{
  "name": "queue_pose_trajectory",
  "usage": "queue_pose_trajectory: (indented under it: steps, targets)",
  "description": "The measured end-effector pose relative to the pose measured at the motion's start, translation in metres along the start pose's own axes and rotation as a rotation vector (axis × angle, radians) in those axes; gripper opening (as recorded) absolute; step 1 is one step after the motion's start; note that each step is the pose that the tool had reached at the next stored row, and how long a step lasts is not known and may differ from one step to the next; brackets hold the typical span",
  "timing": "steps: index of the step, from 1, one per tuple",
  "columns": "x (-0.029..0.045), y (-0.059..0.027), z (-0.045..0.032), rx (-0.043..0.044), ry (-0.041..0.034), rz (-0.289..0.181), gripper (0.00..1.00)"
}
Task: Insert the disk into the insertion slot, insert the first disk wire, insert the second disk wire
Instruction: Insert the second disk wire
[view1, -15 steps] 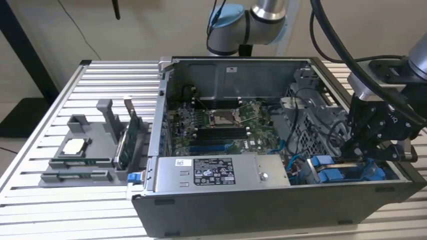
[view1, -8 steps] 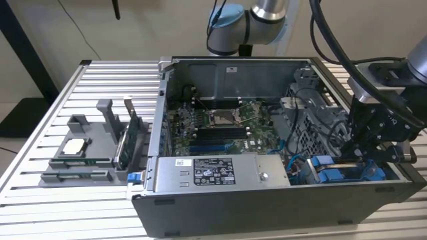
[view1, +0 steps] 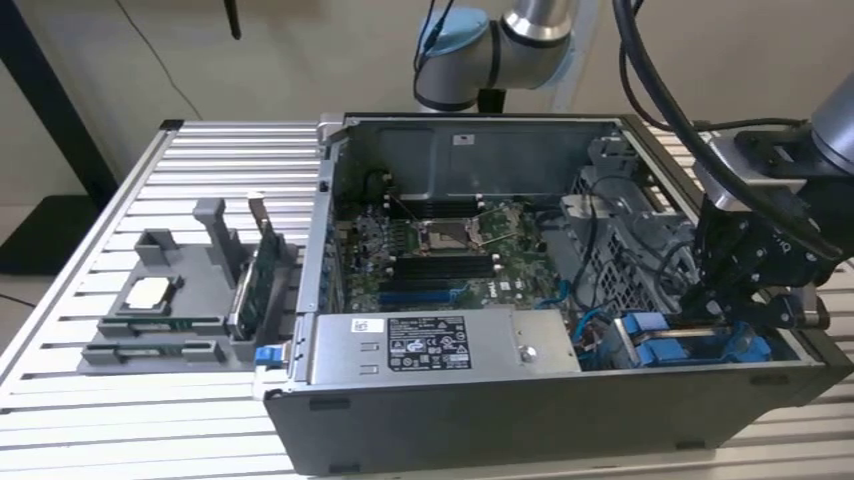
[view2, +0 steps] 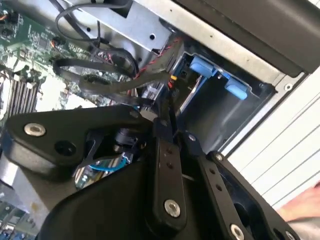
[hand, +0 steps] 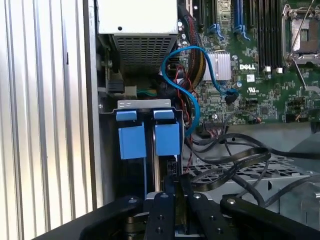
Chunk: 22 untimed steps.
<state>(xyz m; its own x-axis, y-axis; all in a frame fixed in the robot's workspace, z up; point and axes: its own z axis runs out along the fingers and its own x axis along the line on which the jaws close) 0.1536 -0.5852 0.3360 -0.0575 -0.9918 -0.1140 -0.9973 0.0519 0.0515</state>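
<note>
From my station, the gripper (view1: 727, 315) hangs inside the open computer case (view1: 441, 420), at about four o'clock in the exterior view. Its black fingers (hand: 167, 215) look drawn close together, but I cannot tell whether they grip anything. Just past them stands the insertion slot (hand: 150, 170), a dark bay with blue plastic fittings (hand: 132, 141) over it. Farther off, a blue cable (hand: 192, 90) loops toward the green motherboard (hand: 260, 75). Out at nine o'clock on the slatted table (view1: 80, 420) sits a grey parts tray (view1: 167, 300).
</note>
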Motion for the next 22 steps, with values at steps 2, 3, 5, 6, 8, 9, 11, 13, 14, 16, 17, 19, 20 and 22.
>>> queue_pose_trajectory:
  steps: [2,3,5,6,8,9,11,13,14,16,17,19,20,22]
  targets:
    - [0.0002,0.0,0.0022,0.0018,0.0002,0.0,0.16]
    - [0.0001,0.0003,0.0007,0.0017,-0.0041,-0.001,0.17]
    - [-0.0011,0.001,-0.0094,0.0017,-0.0016,0.0,0.23]
    - [-0.0017,0.0012,-0.0139,0.0016,-0.0016,0.0,0.23]
    - [-0.0027,0.0018,-0.0232,0.0015,-0.0014,0.0,0.23]
    - [-0.0031,0.002,-0.0276,0.0013,-0.0019,0.0,0.23]
    - [-0.0042,0.0025,-0.0365,0.0009,-0.0014,0.0,0.23]
    - [-0.0051,0.003,-0.0449,0.0003,-0.0017,0.0,0.23]
    - [-0.0054,0.003,-0.0469,0.0004,-0.0012,0.0,0.23]
    - [-0.0054,0.003,-0.047,0.0002,-0.0018,0.0,0.23]
    - [-0.0054,0.003,-0.047,0.0002,-0.0018,0.0,0.23]
    - [-0.0055,0.003,-0.0477,0.0003,-0.0016,0.0,0.23]
    - [-0.0055,0.0031,-0.0482,0.0002,-0.0016,0.0,0.23]
    - [-0.0055,0.0031,-0.0484,0.0002,-0.0016,0.0,0.23]
